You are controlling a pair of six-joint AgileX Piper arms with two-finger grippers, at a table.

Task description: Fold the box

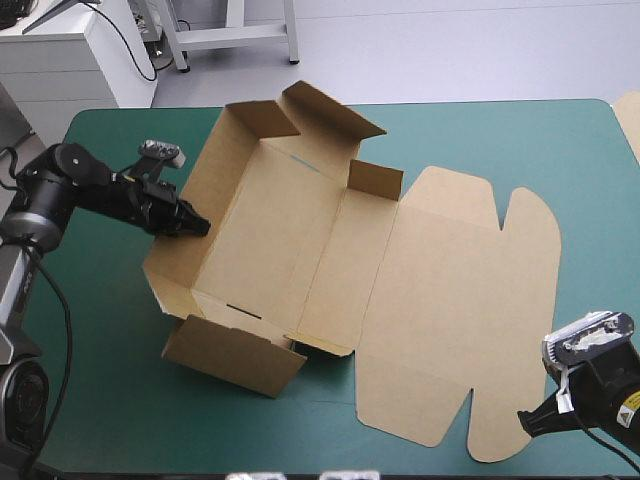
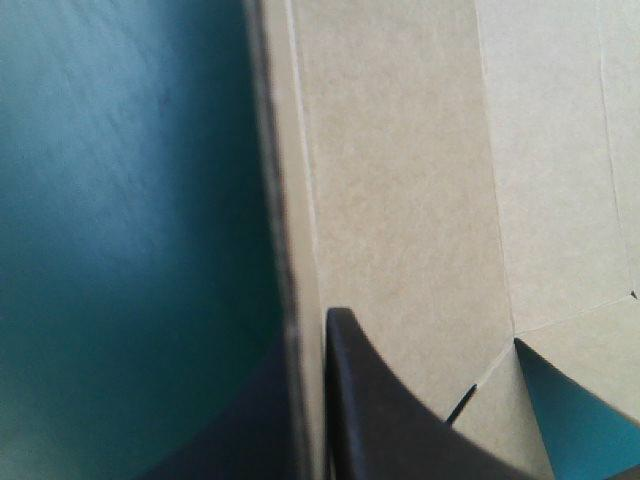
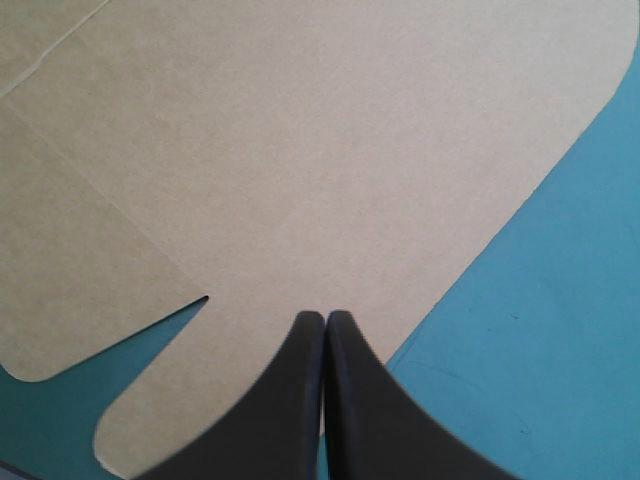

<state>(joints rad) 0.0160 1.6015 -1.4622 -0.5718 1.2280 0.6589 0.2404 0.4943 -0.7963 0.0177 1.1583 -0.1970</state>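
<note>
The brown box (image 1: 300, 220) lies on the teal-green cover with its left wall and far flaps raised. A near flap (image 1: 235, 355) leans outward, and the lid (image 1: 460, 300) lies flat to the right. My left gripper (image 1: 200, 226) is at the top edge of the left wall. In the left wrist view the gripper (image 2: 305, 330) is shut on that wall (image 2: 400, 180), one black finger inside and one outside. My right gripper (image 1: 524, 419) is shut just beside the lid's near right corner. In the right wrist view its gripper (image 3: 325, 318) points onto the lid's board (image 3: 300, 150).
Bare teal-green cover (image 1: 110, 400) lies in front of and to the left of the box, and also along the far right (image 1: 520, 140). An edge of more pale board (image 1: 630, 115) shows at the table's right edge.
</note>
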